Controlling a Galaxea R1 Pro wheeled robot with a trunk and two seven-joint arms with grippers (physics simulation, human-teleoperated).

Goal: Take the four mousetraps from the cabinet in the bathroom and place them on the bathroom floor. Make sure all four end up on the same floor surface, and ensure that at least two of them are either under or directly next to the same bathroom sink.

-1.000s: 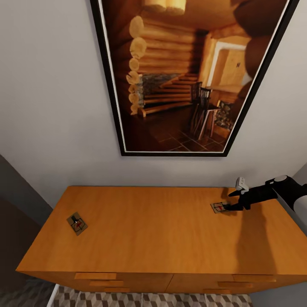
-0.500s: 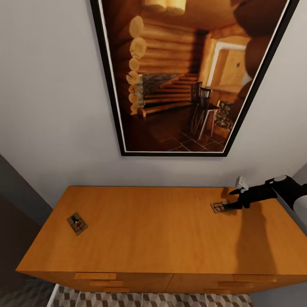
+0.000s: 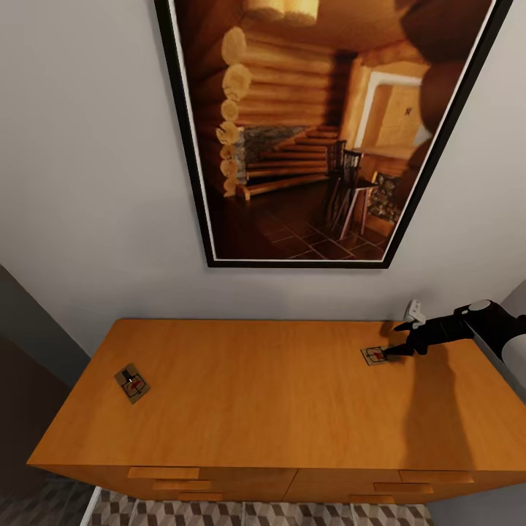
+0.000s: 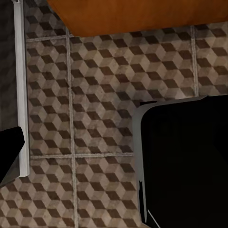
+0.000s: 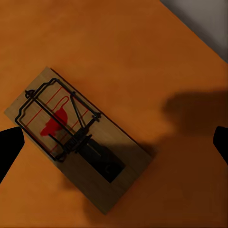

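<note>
Two mousetraps lie on the orange-brown cabinet [image 3: 277, 394]: one mousetrap [image 3: 132, 382] near its left end, the other mousetrap [image 3: 375, 355] near the back right. My right gripper [image 3: 394, 342] hovers just over that right one, open. In the right wrist view this mousetrap [image 5: 78, 137] lies flat between the two dark fingertips [image 5: 9, 147], which stand wide apart and touch nothing. My left gripper hangs low over the cube-patterned bathroom floor [image 4: 95, 95]; one dark finger [image 4: 9, 152] shows at the frame's edge, so it is open and empty. The sink is out of view.
A large framed picture [image 3: 314, 131] hangs on the wall behind the cabinet. Drawer fronts with bar handles [image 3: 164, 473] face me. The robot's black base [image 4: 190, 161] stands on the floor close to the cabinet's lower edge [image 4: 142, 14]. A grey wall [image 5: 204, 19] borders the cabinet top.
My right gripper has lifted and drawn back very slightly above the right mousetrap. Neither mousetrap has moved.
</note>
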